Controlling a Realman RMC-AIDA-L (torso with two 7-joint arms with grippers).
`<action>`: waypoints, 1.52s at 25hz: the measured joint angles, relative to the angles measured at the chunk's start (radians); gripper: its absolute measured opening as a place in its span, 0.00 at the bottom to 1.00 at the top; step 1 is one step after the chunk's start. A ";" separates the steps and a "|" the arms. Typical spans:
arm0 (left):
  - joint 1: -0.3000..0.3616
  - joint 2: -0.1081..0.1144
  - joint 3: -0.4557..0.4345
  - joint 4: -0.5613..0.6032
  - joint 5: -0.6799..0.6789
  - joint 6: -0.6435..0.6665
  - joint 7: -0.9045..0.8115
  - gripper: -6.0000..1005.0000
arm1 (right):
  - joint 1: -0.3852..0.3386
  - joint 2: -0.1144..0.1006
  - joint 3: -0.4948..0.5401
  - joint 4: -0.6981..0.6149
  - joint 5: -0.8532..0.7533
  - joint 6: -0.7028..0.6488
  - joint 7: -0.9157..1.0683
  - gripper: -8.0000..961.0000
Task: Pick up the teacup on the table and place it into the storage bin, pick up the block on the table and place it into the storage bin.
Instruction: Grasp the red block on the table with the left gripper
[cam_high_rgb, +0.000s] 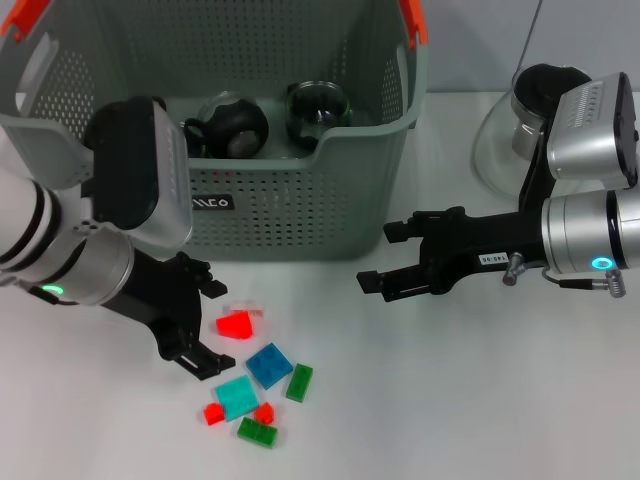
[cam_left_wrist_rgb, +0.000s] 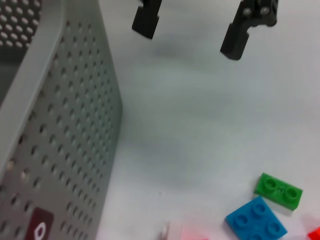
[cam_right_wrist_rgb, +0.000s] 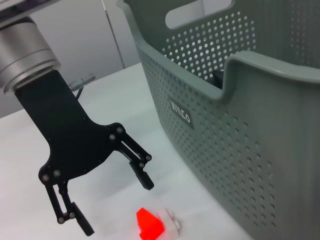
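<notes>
the left gripper (cam_high_rgb: 205, 318) is seen low over the table (cam_high_rgb: 450, 400), just in front of the storage bin (cam_high_rgb: 300, 190), its jaws spread with nothing between them. a red block (cam_high_rgb: 236, 324) lies on the table right beside its fingertips, apart from them. more blocks are scattered just nearer the front edge: a blue block (cam_high_rgb: 269, 365), a teal block (cam_high_rgb: 237, 398), two green blocks (cam_high_rgb: 299, 382) and small red pieces. the right gripper (cam_high_rgb: 385, 258) is held above the table beside the bin's front right corner, jaws also spread and empty. inside the bin, against its front wall, two dark teacups (cam_high_rgb: 232, 125) are seen. a glass carafe (cam_high_rgb: 520, 125) stands toward the table's far right, behind the right arm.
</notes>
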 joint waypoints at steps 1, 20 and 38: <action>-0.008 0.000 0.005 0.000 0.014 0.000 -0.010 0.94 | 0.000 0.000 0.000 0.000 0.000 0.002 0.000 0.99; -0.068 -0.003 0.184 -0.004 0.195 -0.042 -0.105 0.56 | -0.002 0.003 0.011 -0.003 0.001 0.008 -0.001 0.99; -0.117 -0.002 0.259 -0.073 0.227 -0.081 -0.163 0.47 | -0.012 0.005 0.012 -0.004 0.000 0.009 -0.004 0.99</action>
